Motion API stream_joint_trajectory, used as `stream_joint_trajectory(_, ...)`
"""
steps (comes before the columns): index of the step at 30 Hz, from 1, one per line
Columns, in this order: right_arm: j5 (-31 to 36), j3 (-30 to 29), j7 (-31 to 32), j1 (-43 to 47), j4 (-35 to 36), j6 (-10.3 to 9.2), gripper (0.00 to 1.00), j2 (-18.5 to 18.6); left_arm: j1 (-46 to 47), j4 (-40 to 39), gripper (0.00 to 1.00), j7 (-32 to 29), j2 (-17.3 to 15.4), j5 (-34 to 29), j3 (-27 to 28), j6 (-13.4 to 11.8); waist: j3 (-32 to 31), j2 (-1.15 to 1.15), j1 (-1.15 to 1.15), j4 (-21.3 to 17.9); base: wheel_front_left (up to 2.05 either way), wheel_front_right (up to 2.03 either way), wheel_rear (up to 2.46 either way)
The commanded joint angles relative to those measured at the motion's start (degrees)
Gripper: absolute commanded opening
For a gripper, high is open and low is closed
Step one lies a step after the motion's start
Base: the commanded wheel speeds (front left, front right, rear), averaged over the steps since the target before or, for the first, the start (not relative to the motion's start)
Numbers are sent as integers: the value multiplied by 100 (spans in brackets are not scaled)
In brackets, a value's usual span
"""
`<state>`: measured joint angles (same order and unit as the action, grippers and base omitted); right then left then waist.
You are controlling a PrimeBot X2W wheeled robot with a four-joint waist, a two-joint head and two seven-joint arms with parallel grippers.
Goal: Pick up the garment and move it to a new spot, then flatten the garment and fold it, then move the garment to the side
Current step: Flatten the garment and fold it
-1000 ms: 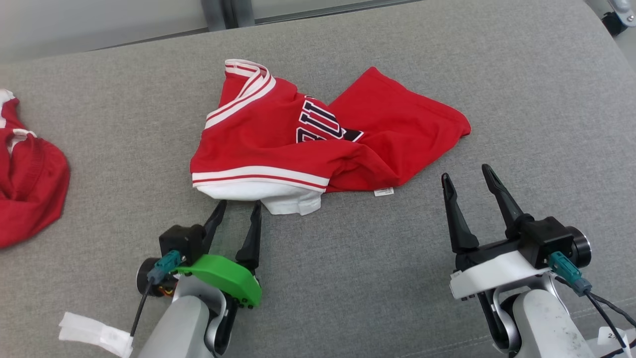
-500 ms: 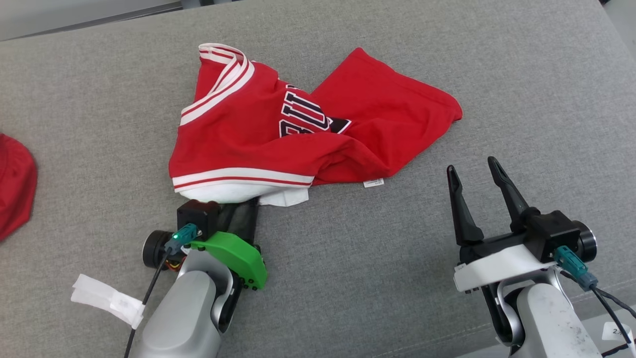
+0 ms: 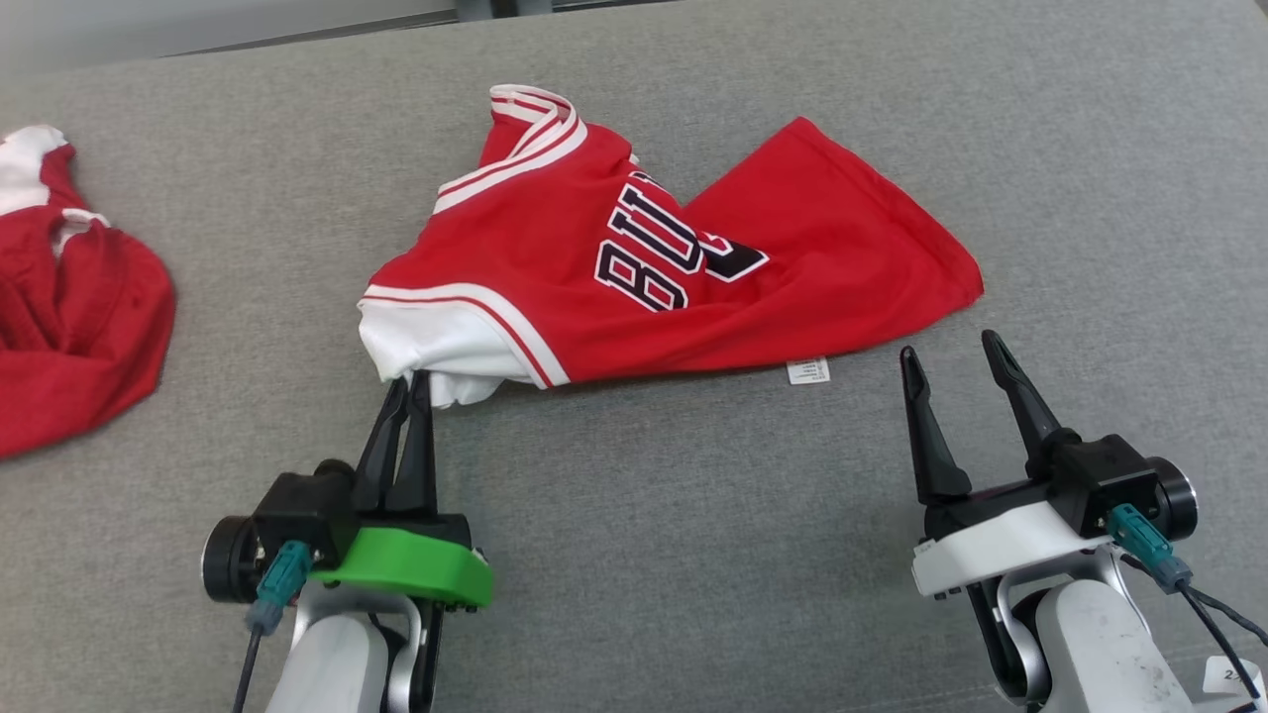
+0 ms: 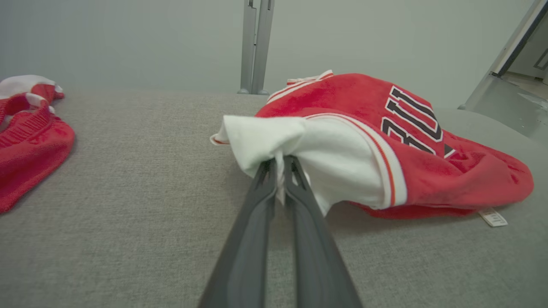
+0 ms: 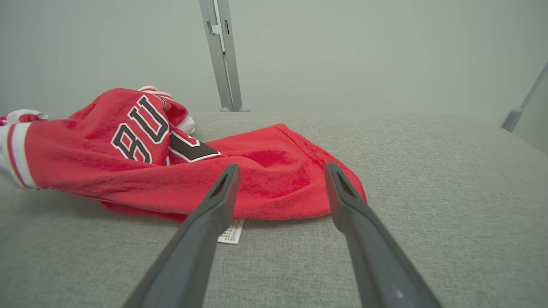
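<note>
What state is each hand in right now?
Left hand: closed on the jersey, at its white edge.
Right hand: open, holding nothing.

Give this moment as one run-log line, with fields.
left gripper: shut on red lettered jersey, at white sleeve | right gripper: open, clear of jersey | jersey: crumpled on grey fabric surface

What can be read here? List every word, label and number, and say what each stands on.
"BU": large black, white-edged letters on the red jersey with white striped trim; further letters are lost in a fold.
The small white care tag at the jersey's near edge: print too small to read.
The white sticker at the head view's lower right corner: cut off, unreadable.
</note>
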<state>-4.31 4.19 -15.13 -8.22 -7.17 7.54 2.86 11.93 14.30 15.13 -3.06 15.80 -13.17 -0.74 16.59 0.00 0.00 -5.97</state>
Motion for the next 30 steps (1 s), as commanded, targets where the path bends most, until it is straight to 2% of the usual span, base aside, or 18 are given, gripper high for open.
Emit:
stream_joint_trajectory(1, 31, 16, -3, 73, -12, -10, 100, 7, -206, -211, 0, 1, -40, -120, 53, -100, -130, 0, 0, 272, 0, 0, 0)
stream_joint_trajectory(4, 52, 73, -3, 76, -21, -10, 100, 6, -575, -542, 0, -12, -51, -220, 109, -309, -168, 0, 0, 401, 0, 0, 0)
stream_joint_trajectory(7, 73, 87, -3, 76, -35, -10, 100, 7, -839, -572, 0, -484, -51, -223, 2, -433, -175, 0, 0, 497, 0, 0, 0)
stream_joint_trajectory(10, 86, 113, -3, 93, -49, -10, 100, 6, -1020, -583, 0, -957, -40, -58, -190, -294, -177, 0, 0, 555, 0, 0, 0)
stream_joint_trajectory(11, 87, 128, -3, 91, -57, -10, 100, 7, -1052, -616, 41, -1067, -36, 34, -275, -177, -176, 0, 0, 563, 0, 0, 0)
stream_joint_trajectory(12, 88, 136, -3, 87, -60, -10, 100, 8, -1044, -693, 100, -1081, -38, 80, -403, 18, -174, 0, 0, 565, 0, 0, 0)
stream_joint_trajectory(13, 88, 139, -3, 81, -64, -10, 100, 7, -1060, -778, 100, -1036, -25, 293, -484, 256, -168, 0, 0, 571, 0, 0, 0)
stream_joint_trajectory(15, 83, 153, -3, 81, -75, -10, 100, 6, -1129, -902, 100, -953, -53, 554, -424, 401, -167, 0, 0, 568, 0, 0, 0)
stream_joint_trajectory(24, 73, 210, -2, 92, -117, -10, 100, 7, -1269, -734, 100, -921, -499, 269, 120, -294, -201, 0, 0, 473, 0, 0, 0)
stream_joint_trajectory(30, 94, 230, -2, 90, -138, -10, 100, 6, -1098, -272, 100, -1078, -452, 338, -30, -195, -241, 0, 0, 418, 0, 0, 0)
